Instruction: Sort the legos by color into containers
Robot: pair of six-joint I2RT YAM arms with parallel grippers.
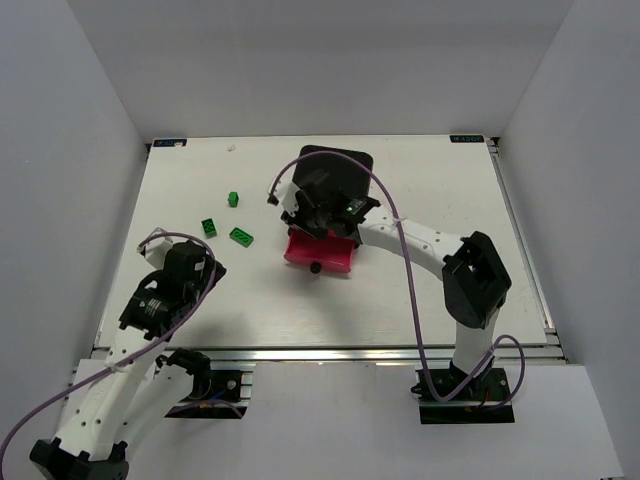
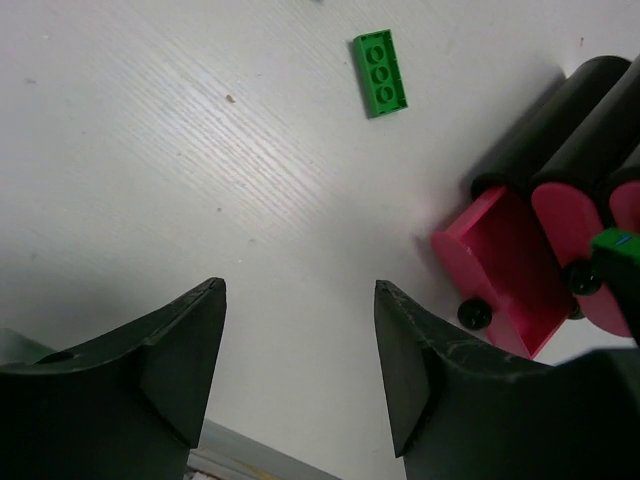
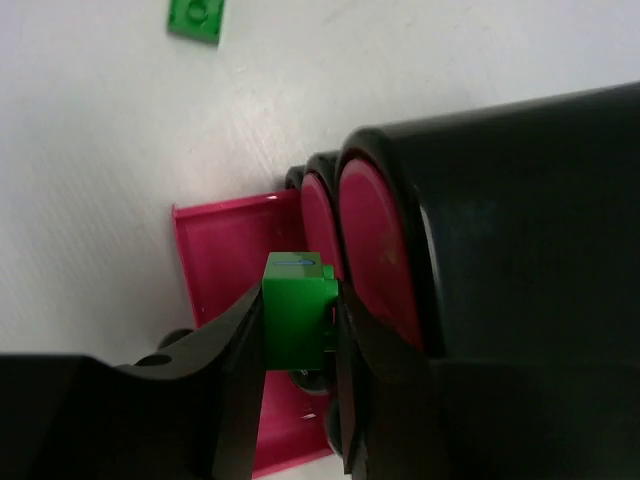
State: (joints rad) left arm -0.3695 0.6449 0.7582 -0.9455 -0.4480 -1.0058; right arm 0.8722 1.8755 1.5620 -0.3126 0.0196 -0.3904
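A small green studded plastic brick (image 3: 293,322) is pinched between the two black fingers of the right hand (image 3: 295,330), which are closed on its sides. It hangs over the pulled-out magenta-pink plastic drawer (image 3: 222,262), just in front of the two closed pink drawer fronts (image 3: 372,250) in the black rounded-corner casing (image 1: 340,165); whether the brick touches the drawer floor cannot be told. The right arm reaches from its base at the near right, elbow bent out to the right, with the forearm running left and far to the drawer unit. The left hand (image 2: 298,300) hovers over the white tabletop (image 1: 430,290) at the near left, its fingers spread wide and holding nothing, well apart from the drawers. Three green bricks lie loose on the tabletop between the two hands: a long three-stud brick (image 1: 241,236) nearest the open drawer, a second brick (image 1: 209,227) to its left, and a third brick (image 1: 233,199) farther back.
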